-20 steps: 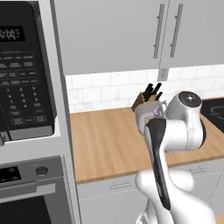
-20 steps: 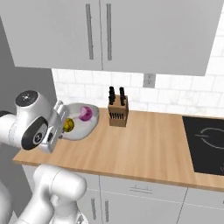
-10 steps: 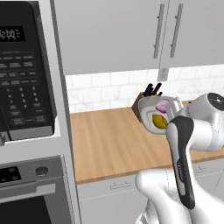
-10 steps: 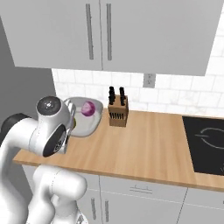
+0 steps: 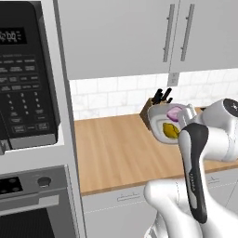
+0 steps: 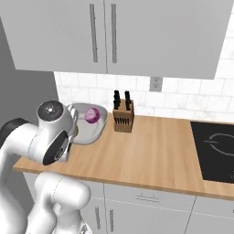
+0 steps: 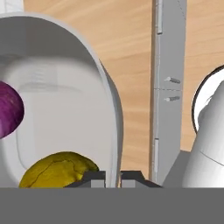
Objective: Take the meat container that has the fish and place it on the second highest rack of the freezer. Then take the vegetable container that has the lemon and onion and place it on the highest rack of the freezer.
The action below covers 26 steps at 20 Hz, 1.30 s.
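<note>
The gripper [image 7: 113, 177] is clamped shut on the rim of the vegetable container [image 5: 160, 122], carrying it lifted off the wooden counter [image 5: 116, 153] and roughly level. Compared with a second ago the arm has barely moved the tray: in the left base view it is still in front of the knife block [image 6: 122, 119]; in the right base view it has shifted only slightly toward the block. Cameras look steady, so this is the arm moving, not the base.

The onion [image 6: 93, 115] and lemon [image 5: 170, 130] are both still riding inside; in the hand view the lemon is sitting right by the fingertips, the onion further up. The tray is nearly level, so spill risk looks low.

Meaning for the task: this is probably the second half, vegetable tray in transit. The freezer isn't reached yet, so the highest rack placement is not yet done.
</note>
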Tool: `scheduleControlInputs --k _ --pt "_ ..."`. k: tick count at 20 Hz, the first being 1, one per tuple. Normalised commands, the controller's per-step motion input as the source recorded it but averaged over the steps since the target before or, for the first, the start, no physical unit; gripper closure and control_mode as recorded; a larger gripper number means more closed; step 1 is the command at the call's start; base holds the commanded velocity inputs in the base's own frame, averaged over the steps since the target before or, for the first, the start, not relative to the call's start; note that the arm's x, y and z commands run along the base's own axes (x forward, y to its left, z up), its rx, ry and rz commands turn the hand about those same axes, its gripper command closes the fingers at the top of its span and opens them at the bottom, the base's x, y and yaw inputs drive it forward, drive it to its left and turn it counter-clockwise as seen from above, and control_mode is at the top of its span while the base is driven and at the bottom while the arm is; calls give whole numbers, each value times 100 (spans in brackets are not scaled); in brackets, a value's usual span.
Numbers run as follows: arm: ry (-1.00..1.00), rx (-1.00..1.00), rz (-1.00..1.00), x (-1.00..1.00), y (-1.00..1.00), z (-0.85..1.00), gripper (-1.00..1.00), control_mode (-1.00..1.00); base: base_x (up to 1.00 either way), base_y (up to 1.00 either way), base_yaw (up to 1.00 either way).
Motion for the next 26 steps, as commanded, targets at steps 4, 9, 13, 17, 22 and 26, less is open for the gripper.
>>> scheduleControlInputs --k 4,9,13,17,22,26 --pt "0 0 0 0 0 0 100 100 -82 9 0" --pt "0 0 0 0 0 0 100 100 -86 35 0" --pt "0 0 0 0 0 0 100 100 -77 44 2" --pt "0 0 0 0 0 0 100 100 -58 67 6" --pt "0 0 0 0 0 0 100 100 -9 100 16" --pt "0 0 0 0 0 0 100 100 -10 100 14"
